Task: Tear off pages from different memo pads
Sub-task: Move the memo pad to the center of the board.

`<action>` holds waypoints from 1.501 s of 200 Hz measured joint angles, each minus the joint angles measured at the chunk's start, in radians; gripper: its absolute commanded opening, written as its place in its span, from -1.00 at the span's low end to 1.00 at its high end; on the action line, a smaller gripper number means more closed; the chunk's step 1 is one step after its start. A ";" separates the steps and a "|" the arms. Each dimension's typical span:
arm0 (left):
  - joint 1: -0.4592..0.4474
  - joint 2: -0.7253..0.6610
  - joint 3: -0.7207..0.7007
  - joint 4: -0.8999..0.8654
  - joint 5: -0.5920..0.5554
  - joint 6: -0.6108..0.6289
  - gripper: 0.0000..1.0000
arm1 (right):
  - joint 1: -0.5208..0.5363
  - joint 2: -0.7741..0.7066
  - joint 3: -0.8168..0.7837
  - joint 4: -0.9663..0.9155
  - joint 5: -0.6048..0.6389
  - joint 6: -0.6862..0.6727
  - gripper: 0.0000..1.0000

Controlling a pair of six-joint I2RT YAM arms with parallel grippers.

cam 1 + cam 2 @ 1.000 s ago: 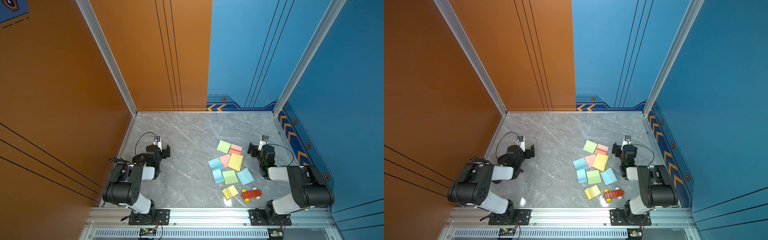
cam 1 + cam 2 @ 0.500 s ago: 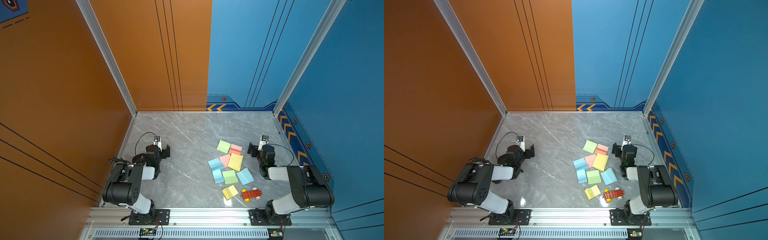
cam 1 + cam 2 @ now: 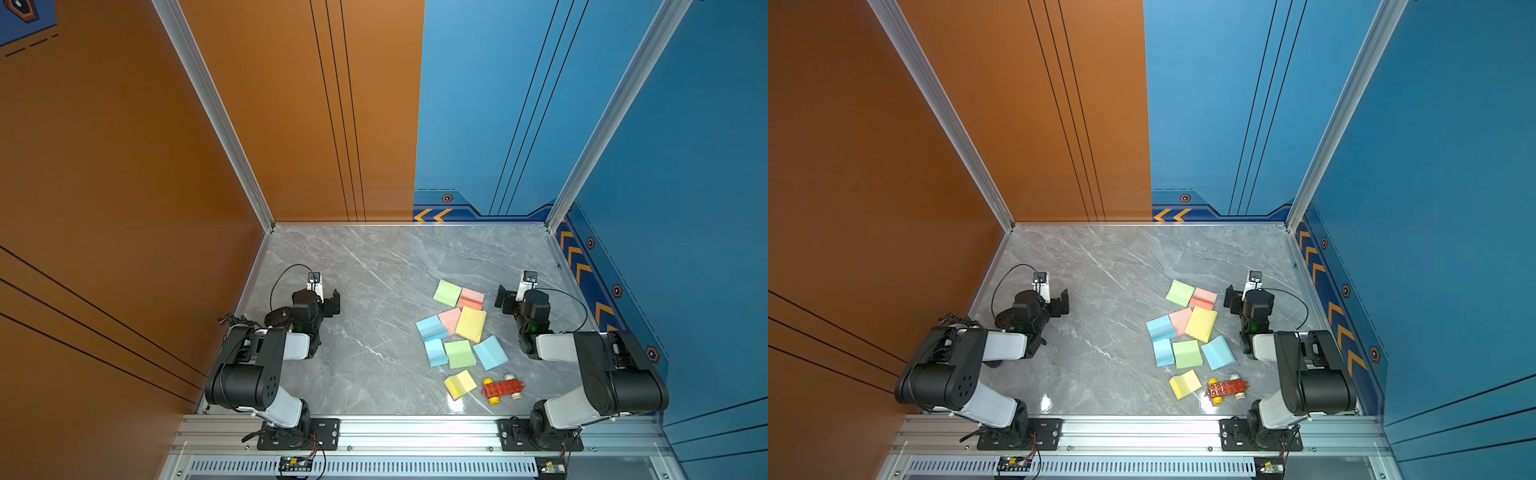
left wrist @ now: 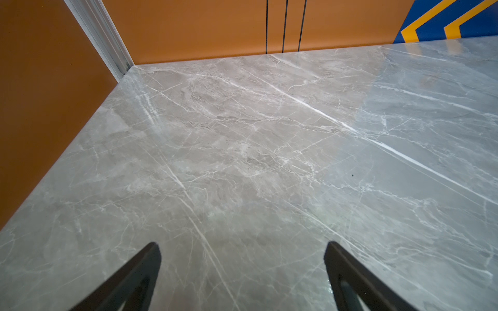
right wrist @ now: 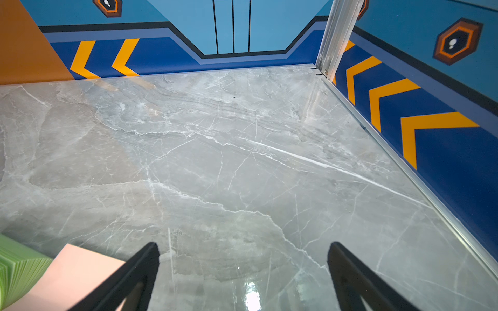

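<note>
Grey marble surface [image 3: 374, 270]. Left gripper [image 4: 242, 245] and right gripper [image 5: 244, 243] low over it, both spread wide, holding nothing. Pastel square paper memo pads [image 3: 471, 324] clustered just beside right gripper, well apart from left. Red toy brick car [image 3: 502, 388] behind right gripper, near pads.

both arms same build. left arm [image 3: 257, 365] and right arm [image 3: 602, 374]: fat black joint housings with small hole patterns, light grey link shells between. left claw [image 4: 242, 246] and right claw [image 5: 244, 245]: black tapered fingers [image 4: 140, 272] with triangular cutouts. small white camera [image 3: 314, 283] just above each claw, thin black cable [image 3: 271, 296] looping from it back behind the claw. green led [image 3: 533, 328] further behind. farthest from the claw: black base plate [image 3: 297, 434], silver screws, thin wires underneath.
</note>
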 measured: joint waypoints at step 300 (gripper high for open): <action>-0.045 -0.087 -0.013 -0.005 -0.050 0.023 0.97 | 0.066 -0.060 0.000 -0.018 0.111 -0.026 1.00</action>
